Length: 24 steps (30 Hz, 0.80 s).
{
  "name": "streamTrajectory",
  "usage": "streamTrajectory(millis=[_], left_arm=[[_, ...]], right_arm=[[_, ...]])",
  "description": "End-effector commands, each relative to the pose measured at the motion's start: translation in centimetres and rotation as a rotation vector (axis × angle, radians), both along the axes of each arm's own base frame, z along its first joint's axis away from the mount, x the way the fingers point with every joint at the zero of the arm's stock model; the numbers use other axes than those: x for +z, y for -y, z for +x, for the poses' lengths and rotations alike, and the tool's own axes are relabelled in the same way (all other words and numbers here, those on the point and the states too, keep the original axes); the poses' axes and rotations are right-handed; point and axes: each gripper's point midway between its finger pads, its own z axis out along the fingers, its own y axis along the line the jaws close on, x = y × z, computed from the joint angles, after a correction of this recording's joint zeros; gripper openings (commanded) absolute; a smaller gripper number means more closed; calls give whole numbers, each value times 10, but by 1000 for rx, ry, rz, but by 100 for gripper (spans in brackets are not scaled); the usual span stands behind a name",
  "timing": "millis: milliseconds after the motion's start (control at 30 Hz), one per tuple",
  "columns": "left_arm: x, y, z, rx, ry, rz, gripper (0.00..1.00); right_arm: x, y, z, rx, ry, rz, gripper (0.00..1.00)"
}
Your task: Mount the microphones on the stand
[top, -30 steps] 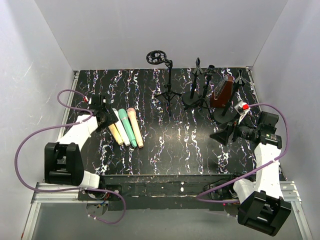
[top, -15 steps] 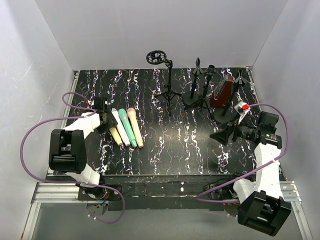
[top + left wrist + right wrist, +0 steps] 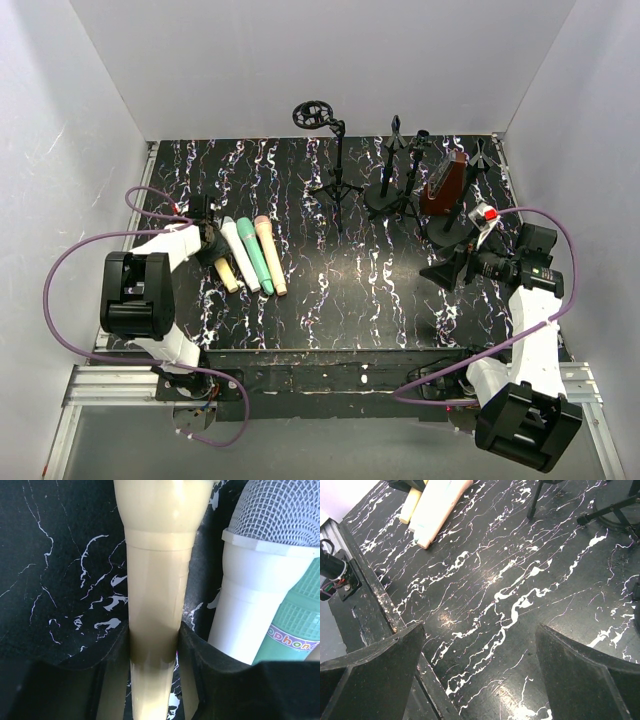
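Four microphones lie side by side at the left of the table: yellow (image 3: pixel 227 275), white (image 3: pixel 240 257), mint green (image 3: pixel 257 258), peach-pink (image 3: pixel 270 256). My left gripper (image 3: pixel 210 243) is over the yellow one's head end. In the left wrist view my left gripper (image 3: pixel 155 652) has its jaws pressed on both sides of the yellow microphone (image 3: pixel 157 590), with the white one (image 3: pixel 252 605) and the green one (image 3: pixel 295 625) beside it. A tripod stand (image 3: pixel 336 170) with a ring holder stands at the back. My right gripper (image 3: pixel 446 271) is open and empty over bare table (image 3: pixel 480 655).
More black stands (image 3: pixel 398 182) and a brown metronome (image 3: pixel 443 184) stand at the back right. A round stand base (image 3: pixel 448 232) lies near my right gripper. White walls close in both sides. The table's front edge rail (image 3: pixel 370 605) is near my right fingers.
My left gripper has settled lower over the yellow microphone's head end. The yellow microphone has shifted slightly. The right arm has not moved.
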Motion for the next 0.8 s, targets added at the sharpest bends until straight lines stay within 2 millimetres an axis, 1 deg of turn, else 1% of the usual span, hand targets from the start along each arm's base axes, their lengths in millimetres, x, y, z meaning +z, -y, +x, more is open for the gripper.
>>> streamTrajectory(millis=[0, 67, 200, 267, 333, 433, 467, 533, 567, 633, 733, 767], left_arm=[[5, -17, -9, 40, -19, 62, 0], [20, -22, -10, 47, 10, 86, 0], [72, -25, -15, 39, 133, 102, 0], [98, -21, -18, 14, 206, 82, 0], [125, -10, -20, -42, 289, 38, 0], [169, 21, -21, -194, 448, -78, 0], [186, 37, -24, -262, 510, -141, 0], [217, 60, -29, -347, 625, -230, 0], [233, 75, -34, -401, 680, -285, 0], [255, 96, -42, -457, 748, -351, 0], [283, 122, -53, -515, 845, -425, 0], [291, 130, -56, -529, 866, -443, 0]], right_arm=[[10, 0, -1, 14, 55, -13, 98], [11, -2, -5, 25, 61, -11, 98], [14, -5, -10, 49, 84, -11, 98], [16, -6, -13, 57, 96, -17, 98], [21, -8, -20, 76, 99, -26, 98], [33, -10, -35, 127, 138, -87, 98], [33, -11, -43, 156, 138, -112, 98], [41, -13, -55, 212, 141, -157, 98], [44, -14, -61, 237, 123, -160, 98], [53, -19, -70, 289, 108, -158, 98], [61, -30, -83, 371, 79, -124, 98], [63, -33, -84, 392, 75, -118, 98]])
